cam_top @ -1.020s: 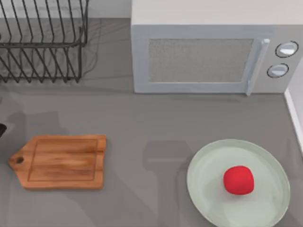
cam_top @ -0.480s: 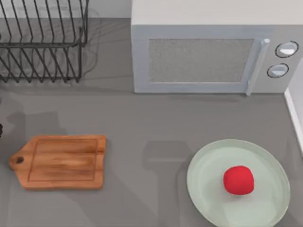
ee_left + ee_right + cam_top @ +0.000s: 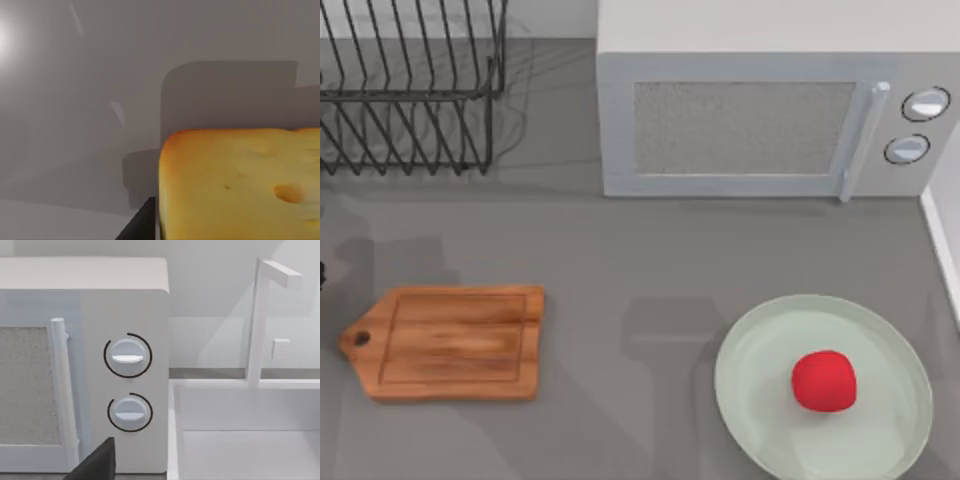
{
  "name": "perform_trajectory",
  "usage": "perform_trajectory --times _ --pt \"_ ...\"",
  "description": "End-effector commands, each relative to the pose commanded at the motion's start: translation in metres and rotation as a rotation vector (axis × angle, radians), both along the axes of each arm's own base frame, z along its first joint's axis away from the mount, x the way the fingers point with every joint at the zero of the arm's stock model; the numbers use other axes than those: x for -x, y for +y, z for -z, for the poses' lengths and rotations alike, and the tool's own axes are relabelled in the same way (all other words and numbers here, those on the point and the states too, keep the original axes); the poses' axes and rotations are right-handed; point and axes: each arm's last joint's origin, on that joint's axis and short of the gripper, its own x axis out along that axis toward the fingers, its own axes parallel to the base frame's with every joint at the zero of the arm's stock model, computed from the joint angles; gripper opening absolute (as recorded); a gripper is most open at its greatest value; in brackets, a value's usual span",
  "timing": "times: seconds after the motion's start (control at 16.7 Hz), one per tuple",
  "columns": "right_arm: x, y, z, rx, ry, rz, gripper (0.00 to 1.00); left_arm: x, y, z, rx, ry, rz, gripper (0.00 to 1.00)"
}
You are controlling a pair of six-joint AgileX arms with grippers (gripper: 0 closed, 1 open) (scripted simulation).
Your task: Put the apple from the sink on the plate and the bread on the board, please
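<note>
The apple [image 3: 824, 380] sits on the plate [image 3: 750, 340] at the near right of the table [image 3: 620, 250], so that half looks done. The board [image 3: 450, 340] at the near left is bare. The bread [image 3: 240, 185] fills the left wrist view, with one dark finger beside it (whether the fingers clamp it, I cannot tell). It looks light and crushable: hold its flat pale sides gently.

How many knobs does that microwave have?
2. Both sit on the microwave's front panel, right of the door handle: the upper knob and the lower knob just beneath it.
</note>
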Motion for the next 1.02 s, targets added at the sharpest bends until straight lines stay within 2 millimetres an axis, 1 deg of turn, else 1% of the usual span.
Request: perform_trajectory --times 0.18,0.3,0.42,0.66,0.78,0.84,1.02 --pt "0.0 0.0 0.0 0.0 0.0 0.0 1.0 0.0 -0.001 -0.001 0.0 -0.002 0.003 0.0" --pt "0.0 0.0 0.0 0.0 0.0 0.0 1.0 -0.003 0.0 -0.012 -0.001 -0.006 0.006 0.0" --pt "0.0 0.0 0.0 0.0 0.0 0.0 1.0 -0.006 0.0 -0.032 -0.001 -0.003 0.009 0.0" --pt "0.0 0.0 0.0 0.0 0.0 0.0 1.0 -0.002 0.0 -0.081 0.005 0.017 0.007 0.0" --pt "0.0 0.0 0.0 0.0 0.0 0.0 1.0 -0.001 -0.001 -0.098 0.001 0.002 0.004 0.0" --pt "0.0 0.0 0.0 0.0 0.0 0.0 1.0 0.0 -0.001 -0.101 0.0 -0.002 0.003 0.0" --pt "0.0 0.0 0.0 0.0 0.0 0.0 1.0 0.0 0.0 -0.099 0.0 0.002 0.004 0.0"
